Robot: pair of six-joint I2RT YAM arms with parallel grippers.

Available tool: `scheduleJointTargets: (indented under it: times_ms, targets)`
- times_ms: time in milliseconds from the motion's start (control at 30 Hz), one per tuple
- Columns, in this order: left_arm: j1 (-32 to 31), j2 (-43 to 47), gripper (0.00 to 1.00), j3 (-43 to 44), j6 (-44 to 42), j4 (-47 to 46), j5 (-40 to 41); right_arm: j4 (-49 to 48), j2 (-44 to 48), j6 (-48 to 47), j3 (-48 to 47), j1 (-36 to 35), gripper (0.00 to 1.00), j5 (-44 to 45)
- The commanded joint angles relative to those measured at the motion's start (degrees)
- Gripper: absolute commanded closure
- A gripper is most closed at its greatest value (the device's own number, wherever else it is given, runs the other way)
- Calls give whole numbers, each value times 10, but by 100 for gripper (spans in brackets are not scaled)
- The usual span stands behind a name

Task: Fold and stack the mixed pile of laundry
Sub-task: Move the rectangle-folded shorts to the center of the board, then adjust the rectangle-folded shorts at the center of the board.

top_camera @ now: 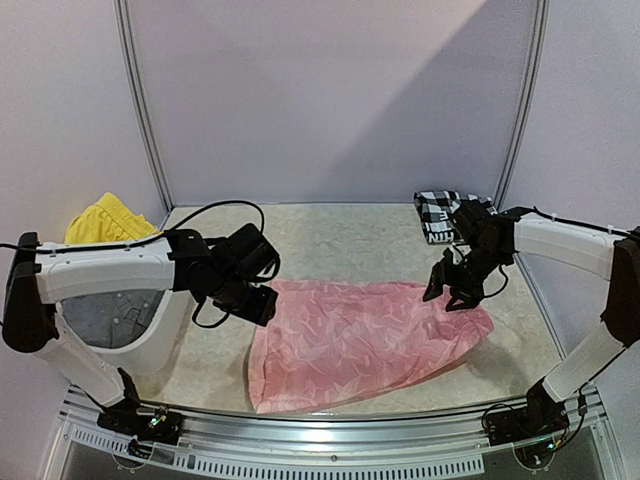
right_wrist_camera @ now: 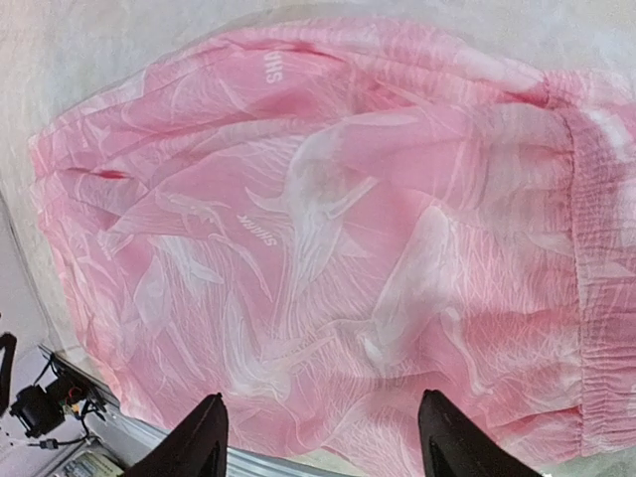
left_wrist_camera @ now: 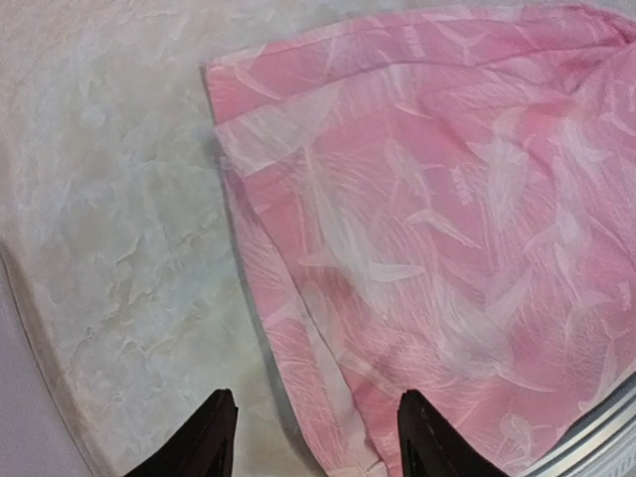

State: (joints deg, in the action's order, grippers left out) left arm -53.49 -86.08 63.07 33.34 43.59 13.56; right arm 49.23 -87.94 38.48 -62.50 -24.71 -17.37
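Note:
The thin pink lettered piece (top_camera: 365,340) lies spread flat on the table's middle. It fills the right wrist view (right_wrist_camera: 338,238) and the right part of the left wrist view (left_wrist_camera: 437,229). My left gripper (top_camera: 262,300) is open and empty above its left edge (left_wrist_camera: 316,437). My right gripper (top_camera: 452,290) is open and empty above its right end (right_wrist_camera: 318,437). The black-and-white checked shirt (top_camera: 444,212) lies folded at the back right. The bright yellow garment (top_camera: 106,220) and a grey one (top_camera: 110,318) sit in the basket at the left.
The white plastic basket (top_camera: 165,335) stands at the left under my left arm. A metal rail (top_camera: 330,425) runs along the table's near edge. Frame posts stand at the back corners.

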Motion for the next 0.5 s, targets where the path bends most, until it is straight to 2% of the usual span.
scheduleJointTargets:
  times_ms: [0,267,467]
  targets:
    - [67,-37,44,10,-24,-8,-68,-27,14,-5,-4,0,30,15]
    - [136,-146,51,85,-61,-16,-152,-31,1,-14,-15,26,28,8]
    - [163,-210,55,126,-66,-11,-175,-22,-11,-23,-23,40,28,4]
